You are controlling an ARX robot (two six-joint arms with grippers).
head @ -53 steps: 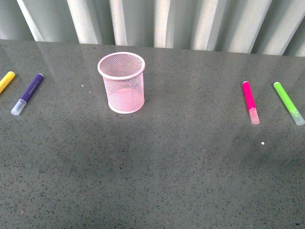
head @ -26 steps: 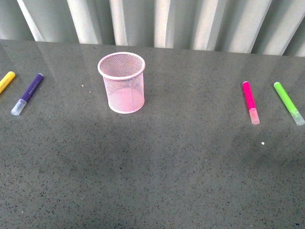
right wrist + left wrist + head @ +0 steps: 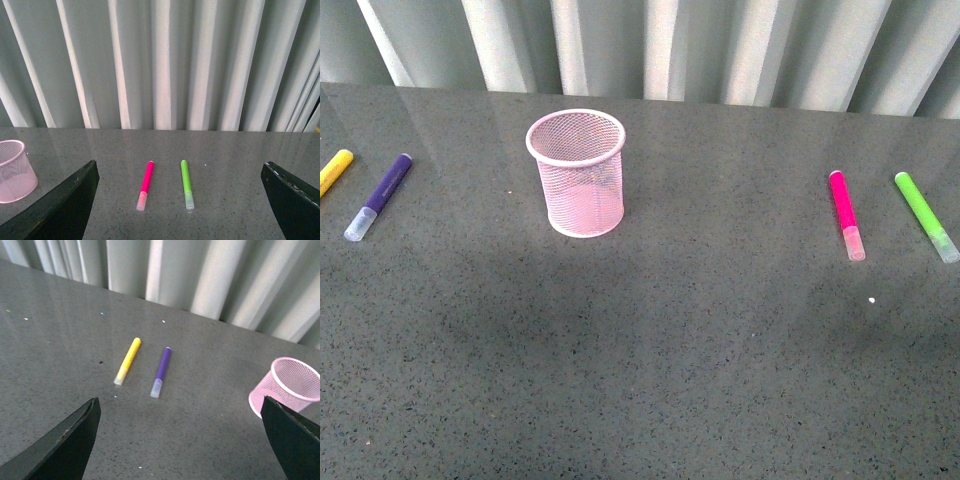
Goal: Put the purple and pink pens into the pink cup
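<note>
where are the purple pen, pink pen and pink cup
purple pen (image 3: pixel 386 185), front view, middle of its body
pink pen (image 3: pixel 842 205), front view, middle of its body
pink cup (image 3: pixel 585 195), front view, mesh side wall

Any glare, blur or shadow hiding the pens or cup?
Front view: sharp, faint curtain reflections on the table behind the pink cup, soft broad shadows nearer. Left wrist view: slightly soft, purple pen readable. Right wrist view: crisp, pink pen plain.

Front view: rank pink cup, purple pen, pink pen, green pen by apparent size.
1. pink cup, clearly largest.
2. purple pen, pink pen, green pen: about equal in length and thickness, so no ranking among them.
</note>
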